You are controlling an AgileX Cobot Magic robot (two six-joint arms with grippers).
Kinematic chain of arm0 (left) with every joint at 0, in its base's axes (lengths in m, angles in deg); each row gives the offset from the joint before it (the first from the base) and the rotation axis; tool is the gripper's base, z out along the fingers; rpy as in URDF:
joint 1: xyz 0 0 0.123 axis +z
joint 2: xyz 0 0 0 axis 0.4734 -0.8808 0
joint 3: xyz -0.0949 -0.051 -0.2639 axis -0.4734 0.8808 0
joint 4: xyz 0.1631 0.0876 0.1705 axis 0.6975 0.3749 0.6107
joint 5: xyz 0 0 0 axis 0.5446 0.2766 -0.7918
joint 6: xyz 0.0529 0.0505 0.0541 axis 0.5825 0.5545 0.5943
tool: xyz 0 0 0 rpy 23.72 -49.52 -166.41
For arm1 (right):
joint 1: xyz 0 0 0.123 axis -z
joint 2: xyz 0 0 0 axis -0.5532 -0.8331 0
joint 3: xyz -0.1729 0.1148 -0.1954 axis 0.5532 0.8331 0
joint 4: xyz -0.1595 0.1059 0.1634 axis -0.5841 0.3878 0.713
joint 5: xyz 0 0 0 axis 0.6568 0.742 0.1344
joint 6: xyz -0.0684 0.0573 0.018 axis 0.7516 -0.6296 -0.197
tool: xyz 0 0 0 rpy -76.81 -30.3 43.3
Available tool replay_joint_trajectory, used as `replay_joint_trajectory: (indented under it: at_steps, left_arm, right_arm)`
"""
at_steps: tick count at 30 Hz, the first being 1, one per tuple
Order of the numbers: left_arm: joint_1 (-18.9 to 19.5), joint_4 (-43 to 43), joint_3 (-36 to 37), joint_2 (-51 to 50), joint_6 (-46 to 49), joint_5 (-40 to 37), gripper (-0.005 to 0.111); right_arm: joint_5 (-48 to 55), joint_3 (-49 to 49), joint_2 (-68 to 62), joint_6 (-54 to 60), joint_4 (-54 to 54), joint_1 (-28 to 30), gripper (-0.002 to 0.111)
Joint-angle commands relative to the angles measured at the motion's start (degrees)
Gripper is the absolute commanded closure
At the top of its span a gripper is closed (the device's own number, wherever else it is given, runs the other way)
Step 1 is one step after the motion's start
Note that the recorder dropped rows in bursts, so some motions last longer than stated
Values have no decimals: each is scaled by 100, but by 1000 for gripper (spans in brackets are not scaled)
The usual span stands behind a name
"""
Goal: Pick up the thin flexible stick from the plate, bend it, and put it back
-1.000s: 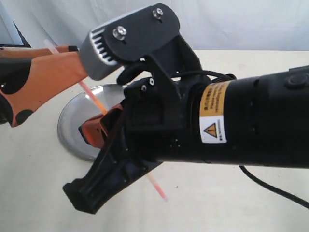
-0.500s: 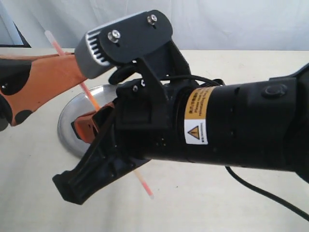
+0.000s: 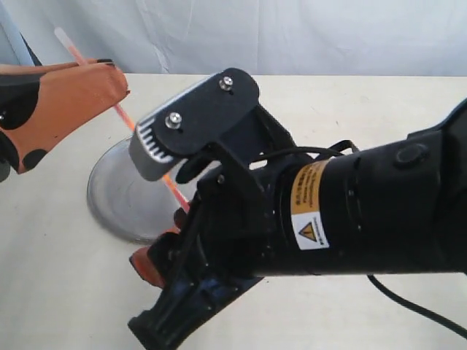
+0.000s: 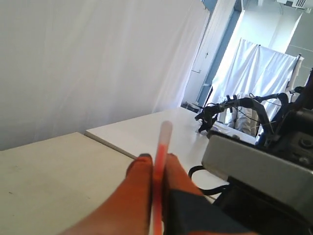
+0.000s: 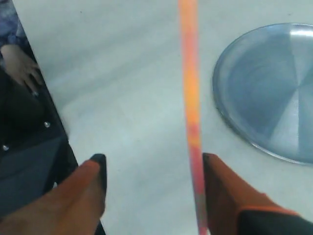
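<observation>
In the exterior view, the round, shallow, brushed-silver metal plate [image 3: 120, 193] is sitting on the pale beige tabletop [image 3: 58, 292], with the black right arm [image 3: 379, 211] covering its right side. The very thin orange-red flexible stick [image 3: 120, 117] is slanting through the air above the plate's far rim. Its lower part is disappearing behind the grey wrist camera housing [image 3: 157, 142]. The right arm is carrying a yellow label [image 3: 315, 186] whose small black writing is too fine to read, and below it a white patch showing a warning triangle.

In the left wrist view, the left gripper [image 4: 154, 161] is pressing its orange fingers together on the stick [image 4: 160, 147], the stick's pale tip poking out past them. White curtains [image 4: 98, 58] are hanging behind.

In the right wrist view, the right gripper [image 5: 152, 161] is holding its fingers wide apart. The stick [image 5: 190, 98] is passing between them, close against one finger, with the plate [image 5: 274, 88] lying beside it.
</observation>
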Motion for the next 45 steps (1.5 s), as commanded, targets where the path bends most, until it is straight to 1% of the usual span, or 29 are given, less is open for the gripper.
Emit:
replay_joint_trajectory:
  at_steps: [1, 2, 4, 7, 9, 10, 12, 16, 19, 22, 25, 28, 32, 34, 35, 38, 41, 45]
  left_arm:
    - [-5, -100, -21, -3, -182, -5, 106]
    - [-5, -73, -21, -3, -260, 17, 106]
    - [-5, -27, -21, -3, -320, 136, 106]
    - [-5, -27, -21, -3, -572, 191, 106]
    - [-5, -27, -21, -3, -695, 261, 106]
    - [-5, -50, -21, -3, -742, 328, 106]
    - [-5, -152, -21, -3, -832, 460, 106]
    - [-5, -531, -21, -3, -976, 730, 106]
    - [-5, -589, -21, -3, -1068, 755, 106]
    - [-5, -554, -21, -3, -1167, 755, 106]
    - [-5, -539, -21, -3, -1286, 723, 106]
    - [-5, -507, -21, -3, -1527, 619, 106]
    - [-5, -248, -21, -3, -1835, 495, 106]
    - [-5, -55, -21, -3, -1942, 338, 106]
    - [-5, 3, -21, -3, -1942, 234, 106]
    - [-5, 206, -21, -3, -1876, -282, 106]
    - [-5, 373, -21, -3, -1682, -845, 106]
    - [-5, 403, -21, -3, -1305, -1335, 106]
  right_arm:
    - [260, 14, 34, -96, -464, 9, 53]
    - [219, 14, 34, -123, -546, 9, 53]
    - [203, 14, 34, -139, -847, 9, 59]
    - [203, 14, 34, -428, -1260, 9, 84]
    - [178, 14, 34, -598, -1539, 9, 107]
    - [165, 14, 34, -668, -1618, 19, 108]
    - [165, 14, -22, -740, -1889, 19, 108]
    - [165, 14, -303, -749, -1977, 19, 108]
    - [57, 14, -518, -749, -2242, 19, 108]
    - [-86, 14, -677, -947, -2781, 19, 108]
    - [-108, 14, -751, -1516, -3636, 19, 108]
    - [105, 14, -756, -2443, -4782, 19, 108]
    - [728, 14, -756, -3998, -6602, 19, 108]
    - [1006, 14, -745, -4560, -7104, 19, 108]
    - [1055, 14, -718, -4730, -7192, 19, 108]
    - [852, 14, -546, -4732, -7090, 19, 108]
    - [459, 14, -289, -4732, -6803, 5, 108]
    - [404, 14, 124, -4694, -6383, 5, 108]
